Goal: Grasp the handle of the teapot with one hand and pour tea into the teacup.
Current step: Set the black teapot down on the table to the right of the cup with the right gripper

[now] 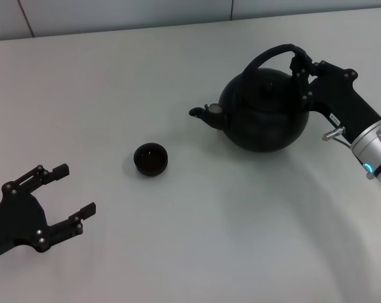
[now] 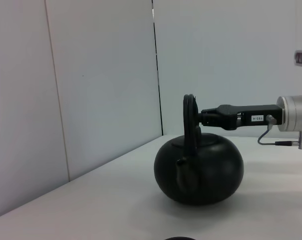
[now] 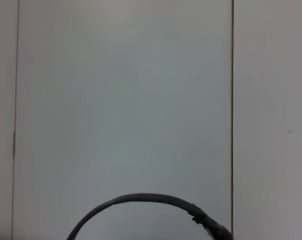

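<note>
Beside the teapot point(image 2: 198, 170), right hand point(image 2: 203, 117) grips handle point(image 2: 189, 112); teacup point(image 1: 151, 158) in head and left wrist views

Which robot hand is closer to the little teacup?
The left. The left gripper is held open above the table a short way from the teacup. The right gripper is farther off, at the teapot's handle.
</note>
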You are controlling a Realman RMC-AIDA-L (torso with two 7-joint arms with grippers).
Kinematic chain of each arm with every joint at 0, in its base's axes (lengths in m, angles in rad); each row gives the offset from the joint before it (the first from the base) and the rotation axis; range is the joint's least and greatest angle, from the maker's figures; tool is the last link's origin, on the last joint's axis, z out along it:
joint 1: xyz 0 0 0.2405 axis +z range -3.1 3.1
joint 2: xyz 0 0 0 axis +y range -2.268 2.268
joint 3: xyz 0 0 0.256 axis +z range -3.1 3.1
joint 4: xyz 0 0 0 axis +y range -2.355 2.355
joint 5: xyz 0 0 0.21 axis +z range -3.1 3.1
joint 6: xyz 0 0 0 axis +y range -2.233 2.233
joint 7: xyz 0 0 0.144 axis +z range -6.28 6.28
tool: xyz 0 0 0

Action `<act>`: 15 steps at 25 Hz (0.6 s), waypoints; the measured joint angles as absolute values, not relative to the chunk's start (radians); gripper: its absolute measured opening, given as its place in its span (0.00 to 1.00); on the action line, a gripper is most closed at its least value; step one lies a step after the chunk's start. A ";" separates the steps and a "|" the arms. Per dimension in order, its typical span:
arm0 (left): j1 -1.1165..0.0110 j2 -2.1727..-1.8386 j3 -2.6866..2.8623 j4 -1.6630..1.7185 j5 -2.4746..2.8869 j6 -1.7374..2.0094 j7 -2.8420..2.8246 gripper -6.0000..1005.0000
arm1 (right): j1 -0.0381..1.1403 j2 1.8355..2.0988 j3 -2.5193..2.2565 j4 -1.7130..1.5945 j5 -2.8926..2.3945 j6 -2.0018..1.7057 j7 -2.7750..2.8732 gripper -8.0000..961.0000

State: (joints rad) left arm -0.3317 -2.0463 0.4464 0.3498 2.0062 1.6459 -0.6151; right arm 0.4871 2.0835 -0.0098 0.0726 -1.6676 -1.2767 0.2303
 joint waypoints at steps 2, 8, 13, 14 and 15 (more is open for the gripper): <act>-0.332 -2.046 0.446 0.350 2.006 1.646 -0.615 0.81 | 0.488 2.084 -0.007 0.073 -1.668 -1.273 0.230 0.19; -0.332 -2.046 0.446 0.350 2.006 1.646 -0.615 0.81 | 0.489 2.085 -0.006 0.073 -1.668 -1.272 0.230 0.20; -0.333 -2.046 0.446 0.350 2.006 1.647 -0.615 0.81 | 0.487 2.085 -0.004 0.073 -1.668 -1.272 0.235 0.22; -0.332 -2.047 0.446 0.350 2.006 1.647 -0.615 0.81 | 0.486 2.085 -0.004 0.073 -1.667 -1.272 0.237 0.22; -0.332 -2.047 0.446 0.350 2.006 1.647 -0.615 0.81 | 0.484 2.085 -0.004 0.073 -1.668 -1.272 0.239 0.23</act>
